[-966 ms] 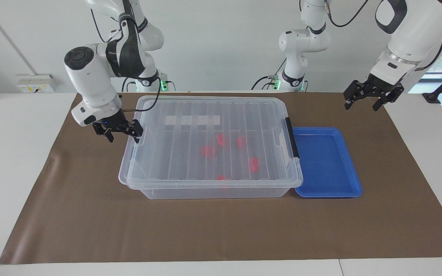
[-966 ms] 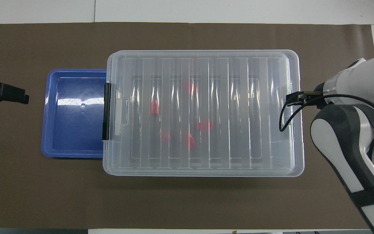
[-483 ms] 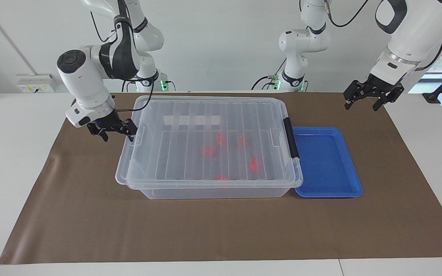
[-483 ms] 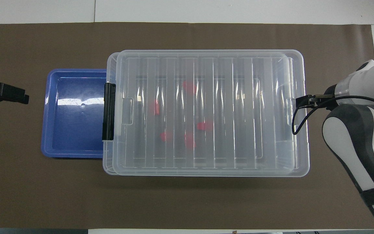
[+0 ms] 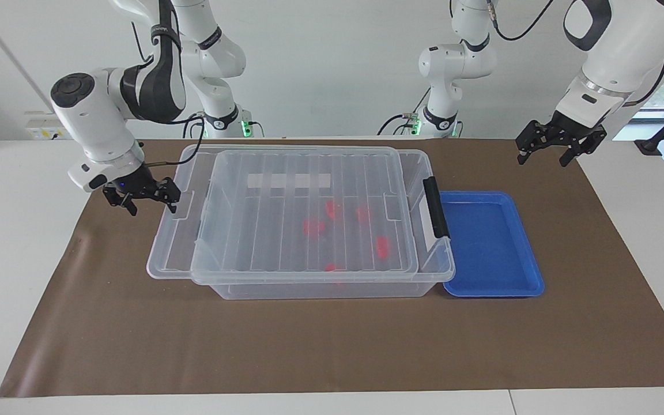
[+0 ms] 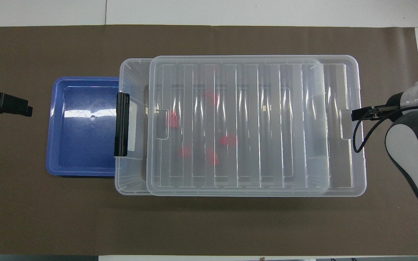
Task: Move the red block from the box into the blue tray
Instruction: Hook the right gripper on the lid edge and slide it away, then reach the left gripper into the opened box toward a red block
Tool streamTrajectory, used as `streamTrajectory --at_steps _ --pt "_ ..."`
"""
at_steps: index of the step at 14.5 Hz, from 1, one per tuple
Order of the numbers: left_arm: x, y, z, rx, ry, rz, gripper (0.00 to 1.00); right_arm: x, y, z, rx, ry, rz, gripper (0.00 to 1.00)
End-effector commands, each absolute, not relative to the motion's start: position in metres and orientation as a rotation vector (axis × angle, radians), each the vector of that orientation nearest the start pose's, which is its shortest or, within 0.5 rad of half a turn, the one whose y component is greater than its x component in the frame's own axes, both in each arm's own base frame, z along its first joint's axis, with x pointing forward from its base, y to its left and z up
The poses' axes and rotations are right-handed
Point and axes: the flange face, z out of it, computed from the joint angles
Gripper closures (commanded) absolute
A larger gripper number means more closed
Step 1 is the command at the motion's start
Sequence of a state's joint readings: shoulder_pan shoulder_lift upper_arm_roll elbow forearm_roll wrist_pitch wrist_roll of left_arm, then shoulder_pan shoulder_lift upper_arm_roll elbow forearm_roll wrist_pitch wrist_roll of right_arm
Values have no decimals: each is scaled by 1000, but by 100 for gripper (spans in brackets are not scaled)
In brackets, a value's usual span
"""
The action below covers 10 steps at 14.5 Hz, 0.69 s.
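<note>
The box (image 5: 320, 286) is a clear bin in the middle of the mat. Its ribbed clear lid (image 5: 173, 253) is slid partway off toward the right arm's end. Several red blocks (image 5: 382, 246) lie inside, seen through the lid, and show in the overhead view (image 6: 173, 119). The blue tray (image 5: 490, 242) lies empty beside the box's black-latch end. My right gripper (image 5: 148, 203) is open at the lid's end edge, also seen from overhead (image 6: 356, 115). My left gripper (image 5: 559, 151) waits open over the mat past the tray.
A brown mat (image 5: 332, 346) covers the table. The black latch (image 5: 437, 214) stands on the box's end next to the tray. The lid overhangs the box toward the right arm's end.
My right gripper has moved toward the right arm's end of the table and pulled the lid with it, uncovering a strip of the box at the latch end. The left arm has not moved.
</note>
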<state>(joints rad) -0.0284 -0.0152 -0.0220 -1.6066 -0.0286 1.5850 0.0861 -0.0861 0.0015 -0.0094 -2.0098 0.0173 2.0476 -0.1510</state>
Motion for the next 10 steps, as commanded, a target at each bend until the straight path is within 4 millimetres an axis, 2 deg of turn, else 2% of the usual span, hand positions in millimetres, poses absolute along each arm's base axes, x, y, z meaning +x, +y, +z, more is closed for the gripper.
streamTrajectory --at_steps 1,4,5,7,10 --pt "546 -35 617 -3174 236 33 0 548 -72 458 -3130 -120 -88 0" --pt "544 -50 613 -3170 276 31 0 546 -94 457 -3135 -169 -87 0" --pt "541 -63 612 -3165 293 28 0 545 -104 458 -3137 -180 -89 0" --pt "539 -93 608 -3174 194 -16 0 543 -119 459 -3138 -202 -93 0" --pt "523 -156 589 -3191 154 -125 0 539 -134 459 -3142 -206 -97 0"
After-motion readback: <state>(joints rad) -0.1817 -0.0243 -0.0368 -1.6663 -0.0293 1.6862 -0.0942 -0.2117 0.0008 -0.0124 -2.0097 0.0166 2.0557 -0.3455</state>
